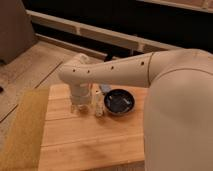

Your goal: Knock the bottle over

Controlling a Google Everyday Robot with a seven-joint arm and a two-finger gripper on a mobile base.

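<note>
Along the desk's left edge we see a coarse, woven-looking mustard-yellow mat (pixel 22 127), a long rectangle running from the far left corner to the near one. Right of it, close to the far edge, the gripper (pixel 81 107) hangs straight down from a smooth cream wrist, its pale tip well above the wood; whether it is spread or closed we cannot tell. Just beside it on the right stands the bottle (pixel 99 104), slim, cream-white and upright, and we cannot tell whether the two touch. Next comes a round, shallow dark bowl (pixel 119 101) with a glossy inside, near the bottle. The arm (pixel 120 69), a matte tube dotted with small holes, widens into a bulky rounded shell over the right edge. The desk (pixel 90 142) is pale planked wood with visible seams. Behind it lie worn floorboards (pixel 30 65) and dark rails (pixel 125 22)
</note>
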